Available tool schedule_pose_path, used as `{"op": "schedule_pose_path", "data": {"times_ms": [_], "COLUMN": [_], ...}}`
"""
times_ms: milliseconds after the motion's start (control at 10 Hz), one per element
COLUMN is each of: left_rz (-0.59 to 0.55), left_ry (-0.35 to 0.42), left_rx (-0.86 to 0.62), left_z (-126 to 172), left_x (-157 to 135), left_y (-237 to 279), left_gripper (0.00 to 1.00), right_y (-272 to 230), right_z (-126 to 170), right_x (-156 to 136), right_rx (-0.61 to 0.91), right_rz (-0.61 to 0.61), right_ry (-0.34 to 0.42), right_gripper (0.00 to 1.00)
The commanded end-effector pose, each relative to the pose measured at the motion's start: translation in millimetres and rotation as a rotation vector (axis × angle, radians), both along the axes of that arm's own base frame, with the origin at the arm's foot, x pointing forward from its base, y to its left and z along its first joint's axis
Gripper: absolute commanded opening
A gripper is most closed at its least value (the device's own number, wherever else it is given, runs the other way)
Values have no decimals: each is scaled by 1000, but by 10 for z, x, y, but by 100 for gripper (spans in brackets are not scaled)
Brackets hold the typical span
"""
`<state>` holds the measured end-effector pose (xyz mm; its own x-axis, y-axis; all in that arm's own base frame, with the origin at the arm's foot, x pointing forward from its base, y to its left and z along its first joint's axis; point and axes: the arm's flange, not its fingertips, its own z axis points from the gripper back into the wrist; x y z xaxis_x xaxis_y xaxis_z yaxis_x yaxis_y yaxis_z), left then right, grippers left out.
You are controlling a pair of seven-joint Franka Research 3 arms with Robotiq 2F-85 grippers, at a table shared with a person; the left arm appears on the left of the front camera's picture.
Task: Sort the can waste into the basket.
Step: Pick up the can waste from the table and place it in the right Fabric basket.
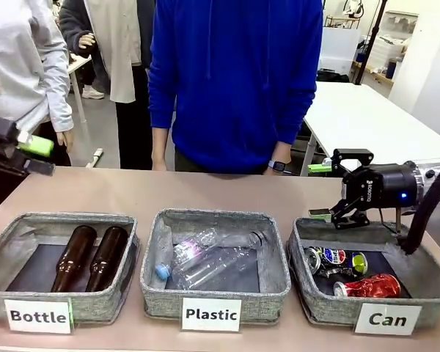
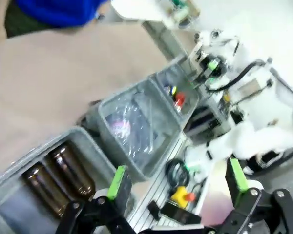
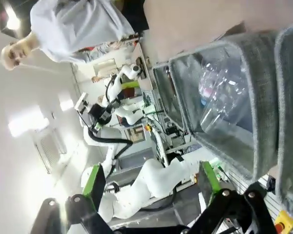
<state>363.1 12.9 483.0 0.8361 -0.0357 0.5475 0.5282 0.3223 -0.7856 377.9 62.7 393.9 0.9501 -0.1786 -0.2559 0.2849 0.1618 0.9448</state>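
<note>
Crushed cans lie sorted in the basket (image 1: 308,290) labelled "Can", at the right end of a row of three.

Above this basket the right gripper (image 1: 325,191) hangs with jaws wide and empty; the left gripper (image 1: 31,155), also spread and empty, hovers at the table's far left. Beyond stands a person in a blue top (image 1: 235,81).

Grey fabric basket (image 1: 301,253) holds glossy metal cans (image 1: 352,273).

3 baskets (image 1: 301,242), 2 brown bottles (image 1: 73,257), approx. 2 plastic bottles (image 1: 205,257), 2 crushed cans (image 1: 367,286).
</note>
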Motion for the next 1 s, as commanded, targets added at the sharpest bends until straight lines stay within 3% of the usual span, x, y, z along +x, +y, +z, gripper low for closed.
{"op": "schedule_pose_path", "data": {"times_ms": [0,900], "left_rz": [-64,-64], "left_ry": [-18,-18], "left_rx": [104,104], "left_z": [41,41], "left_x": [3,3], "left_y": [-75,-75], "left_gripper": [100,100], "right_y": [60,60], "right_z": [65,65], "right_x": [-41,-41], "right_rx": [4,4], "right_rz": [35,35], "right_ry": [-14,-14], "right_gripper": [100,100]}}
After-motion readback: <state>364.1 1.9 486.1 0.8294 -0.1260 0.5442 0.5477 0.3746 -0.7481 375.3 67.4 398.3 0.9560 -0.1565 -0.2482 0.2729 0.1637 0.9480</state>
